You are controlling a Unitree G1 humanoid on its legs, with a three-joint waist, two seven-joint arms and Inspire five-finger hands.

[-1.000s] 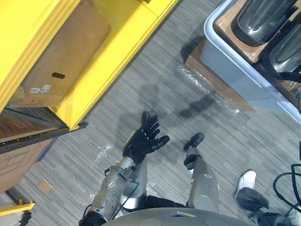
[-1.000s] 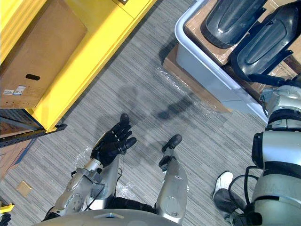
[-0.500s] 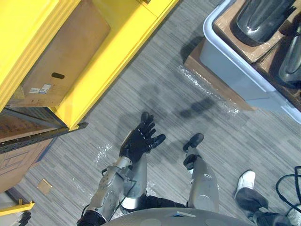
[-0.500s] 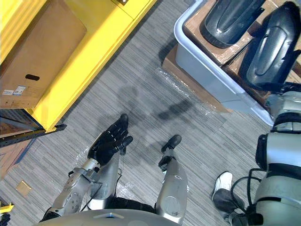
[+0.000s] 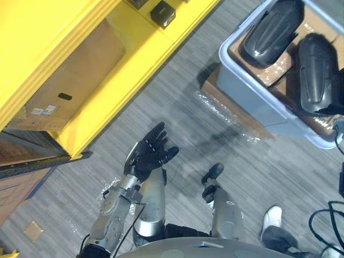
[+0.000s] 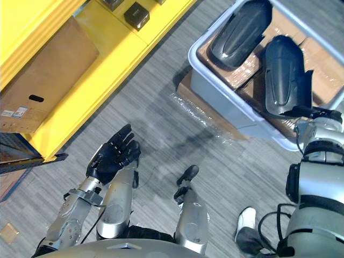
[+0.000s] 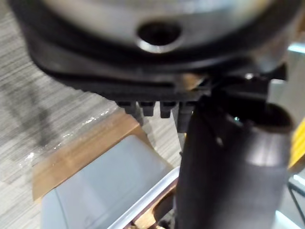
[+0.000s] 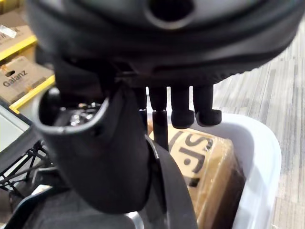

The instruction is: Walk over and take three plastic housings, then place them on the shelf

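Two dark plastic housings lie in a pale grey bin (image 6: 215, 80) on brown cardboard. The farther housing (image 6: 239, 32) lies untouched. My right hand (image 6: 314, 114) is at the near rim of the closer housing (image 6: 282, 70). In the right wrist view that housing's thin edge (image 8: 167, 167) runs between my thumb (image 8: 95, 157) and curled fingers (image 8: 183, 112), so the hand is shut on it. My left hand (image 5: 149, 155) hangs over the floor beside the yellow shelf (image 5: 134, 59), fingers straight and empty.
A cardboard box (image 5: 75, 80) sits on the shelf's lower board, and a small black box (image 5: 163, 13) sits on it too. The bin rests on a cardboard sheet with plastic wrap (image 5: 236, 115). A person's white shoe (image 5: 271, 217) is on the carpet at the lower right.
The camera has shifted, bringing more of the bin and shelf into view. My right hand's fingers have curled onto the closer housing's rim, and that housing has swung more upright. The left hand stays open.
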